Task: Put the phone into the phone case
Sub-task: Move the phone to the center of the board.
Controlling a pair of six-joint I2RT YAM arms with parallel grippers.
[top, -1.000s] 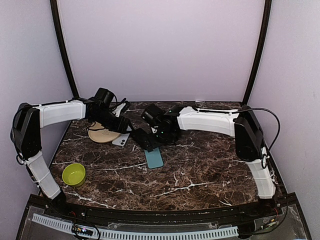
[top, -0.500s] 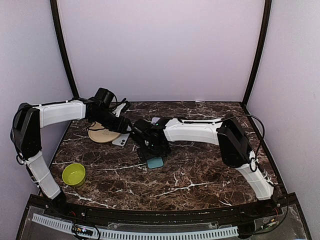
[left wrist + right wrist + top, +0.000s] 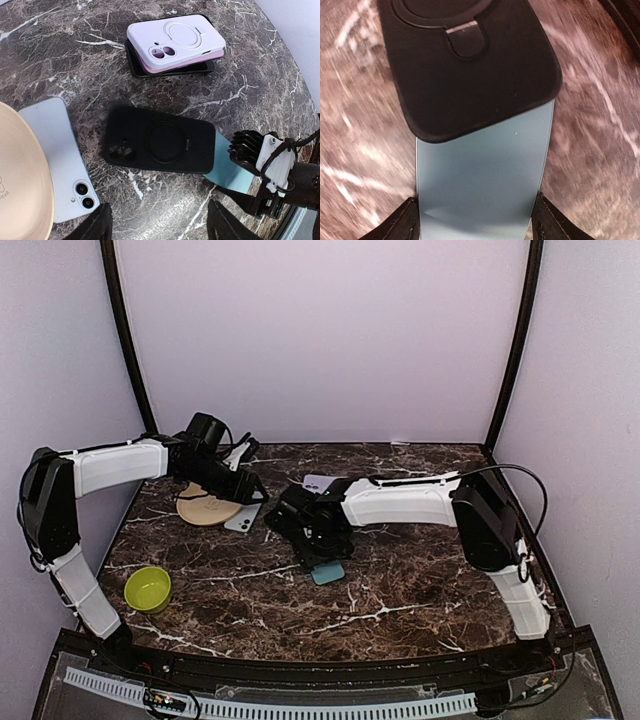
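Since a second ago, the right arm has been moved toward the front and its right hand (image 3: 319, 559) brought down over the teal slab (image 3: 329, 574), which is now seen slightly nearer and further right on the bench (image 3: 420, 585). The left hand (image 3: 247, 491) is found where it was.

From above, the left hand is held over the far left of the bench, just beside the light-blue phone (image 3: 243, 519), one end of which is tucked at the edge of a tan plate (image 3: 204, 510). A green bowl (image 3: 148, 588) is set well apart, near the front left.

In the left wrist view, the left hand (image 3: 160, 225) is seen spread, with nothing between its fingers (image 3: 97, 227). Below it, the phone (image 3: 60, 155) lies with its lenses up, beside the plate (image 3: 20, 185). The black case (image 3: 159, 146) lies flat just beside the phone, its end overlapping the slab (image 3: 225, 174). Beyond it, a white case (image 3: 175, 42) is stacked on a pink one.

In the right wrist view, the right hand (image 3: 475, 222) is placed astride the slab (image 3: 482, 180), one finger at each long edge; whether the slab is pinched cannot be told. The black case (image 3: 470, 65) covers the slab's far end.
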